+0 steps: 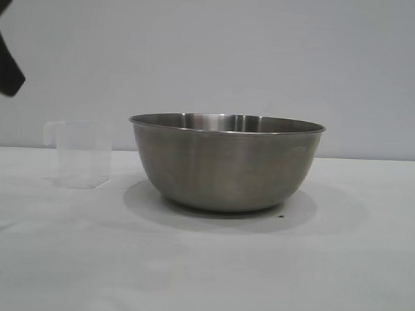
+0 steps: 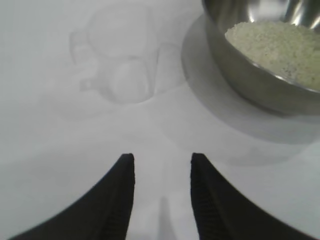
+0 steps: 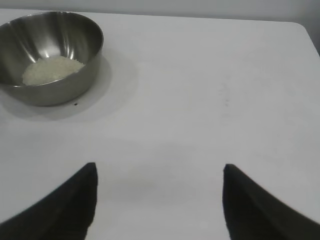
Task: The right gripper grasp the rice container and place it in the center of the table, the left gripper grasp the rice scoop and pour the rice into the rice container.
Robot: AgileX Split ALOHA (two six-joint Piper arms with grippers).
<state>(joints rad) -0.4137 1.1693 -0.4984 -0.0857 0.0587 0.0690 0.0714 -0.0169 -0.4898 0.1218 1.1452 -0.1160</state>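
Exterior view, far left edge: black part of the left arm (image 1: 5, 64) hangs high, clear of the tabletop (image 1: 203, 265); its fingers are out of frame here. Next along, the rice scoop (image 1: 82, 153), a translucent plastic measuring cup with a loop handle on its left side, stands upright on the tabletop, apparently empty. Just to its right, apart from it, sits the rice container (image 1: 226, 163), a wide brushed-steel mixing bowl, upright at about the middle of the tabletop, with a tiny dark speck (image 1: 281, 215) by its base on the right. No right arm shows in this view. Left wrist view: the left gripper (image 2: 162, 162) hovers above bare tabletop (image 2: 40, 165), fingers (image 2: 122, 195) narrowly parted and holding nothing. Beyond the fingertips the rice scoop (image 2: 122, 70) stands free, nothing touching it, and the steel bowl (image 2: 250, 75) sits beside it with a heap of off-white rice (image 2: 285, 47) inside. Right wrist view: the right gripper (image 3: 160, 170) is held over open tabletop (image 3: 210, 100), fingers (image 3: 75, 205) spread wide and empty. The bowl (image 3: 60, 75) lies well apart from this gripper, at the far corner of its view, rice (image 3: 52, 70) pooled in the bottom, the speck (image 3: 75, 104) beside its base. Both grippers are clear of the bowl and the scoop.
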